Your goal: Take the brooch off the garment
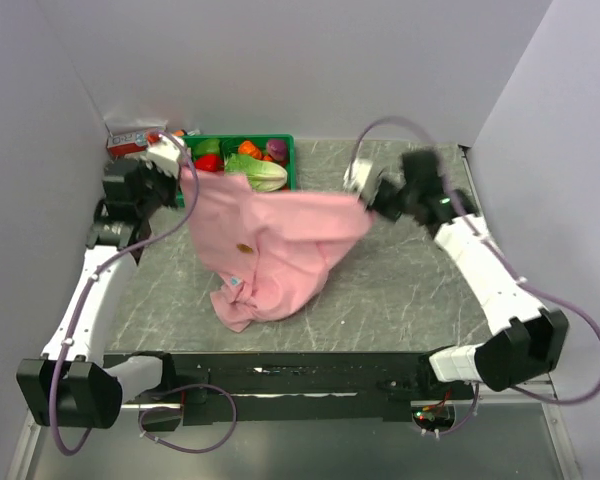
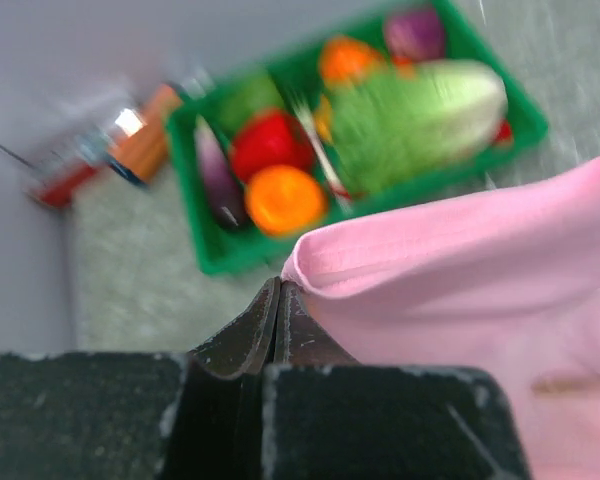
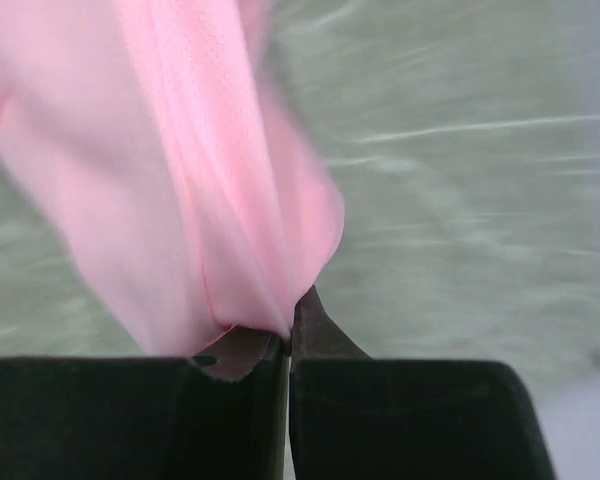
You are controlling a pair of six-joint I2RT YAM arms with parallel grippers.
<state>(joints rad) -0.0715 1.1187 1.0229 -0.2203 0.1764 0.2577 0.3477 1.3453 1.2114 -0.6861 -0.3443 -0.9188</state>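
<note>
Nearest the arm bases, the lower end of the garment (image 1: pixel 250 300) lies bunched on the grey table (image 1: pixel 400 290), left of the middle. From there the pink cloth rises to a top edge stretched across between the two arms. The brooch (image 1: pixel 244 247), a small golden spot, sits on the front of the cloth, closer to the left side; the left wrist view shows only a blurred yellowish mark there. The left gripper (image 2: pixel 280 285) is clenched on the cloth's upper left corner, its fingers pressed together with a fold of pink coming out beside them. The right gripper (image 3: pixel 290 305) is clamped on the upper right corner, the cloth hanging away from its closed tips above the table. Behind the left corner, at the far wall, stands a green crate (image 1: pixel 289 150) of vegetables (image 1: pixel 265 175), with a red-and-white box (image 1: pixel 130 141) to its left.
</note>
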